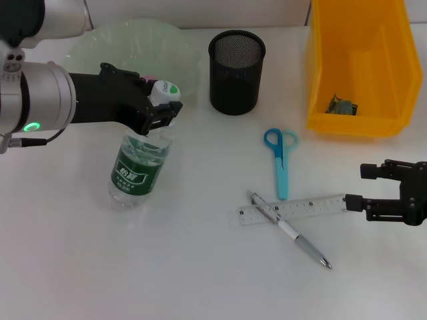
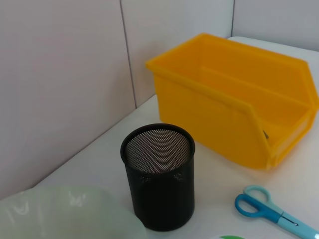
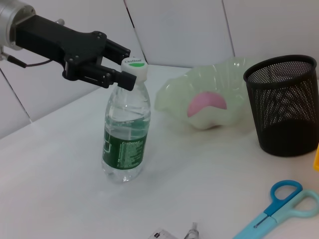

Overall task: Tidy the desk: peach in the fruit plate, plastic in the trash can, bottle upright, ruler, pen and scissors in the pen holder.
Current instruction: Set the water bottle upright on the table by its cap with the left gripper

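Head view: white desk carries everything. Largest, the yellow plastic bin at the far right, a crumpled scrap of plastic already inside. Pale green wavy-rimmed fruit plate at the far left; the right wrist view shows the pink peach lying in it. Black mesh pen holder stands between plate and bin, nothing in it that I can see.

Clear plastic water bottle with green label is held tilted near the plate. Left end effector is clamped on the white cap, fingers either side. Judgement: the bottle step is nearly done; next move calls for setting the bottle upright, then opening the fingers and lifting clear without tipping it.

Clear plastic ruler lies flat, the silver pen crossed over it, touching. Blue-handled scissors lie just beyond them, blades closed. All three are not yet in the holder.

Right end effector sits low at the right edge, fingers spread and holding nothing, tips just beside the ruler's end, likely the next pick.
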`<state>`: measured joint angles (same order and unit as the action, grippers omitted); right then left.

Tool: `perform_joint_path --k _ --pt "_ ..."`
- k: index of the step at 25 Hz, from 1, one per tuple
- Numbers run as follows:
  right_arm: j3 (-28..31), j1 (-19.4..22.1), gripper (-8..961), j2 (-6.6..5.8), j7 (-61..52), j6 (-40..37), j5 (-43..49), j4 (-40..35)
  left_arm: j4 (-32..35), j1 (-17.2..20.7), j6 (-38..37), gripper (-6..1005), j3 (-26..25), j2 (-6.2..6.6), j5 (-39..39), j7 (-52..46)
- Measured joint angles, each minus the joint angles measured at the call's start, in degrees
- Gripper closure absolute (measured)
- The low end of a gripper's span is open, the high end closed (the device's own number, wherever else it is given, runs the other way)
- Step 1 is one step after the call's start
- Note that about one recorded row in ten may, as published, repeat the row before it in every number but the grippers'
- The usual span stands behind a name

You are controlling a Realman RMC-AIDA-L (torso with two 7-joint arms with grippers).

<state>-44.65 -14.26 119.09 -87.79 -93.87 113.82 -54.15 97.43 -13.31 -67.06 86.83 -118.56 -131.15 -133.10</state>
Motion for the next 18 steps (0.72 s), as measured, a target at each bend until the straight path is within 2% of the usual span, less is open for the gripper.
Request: perform_joint_path --k 18 --pt "0.02 -1.10 151 0.00 -0.62 0.49 0.38 0.01 0.38 -0.09 -0.10 555 -2.29 -0.01 1.80 0.76"
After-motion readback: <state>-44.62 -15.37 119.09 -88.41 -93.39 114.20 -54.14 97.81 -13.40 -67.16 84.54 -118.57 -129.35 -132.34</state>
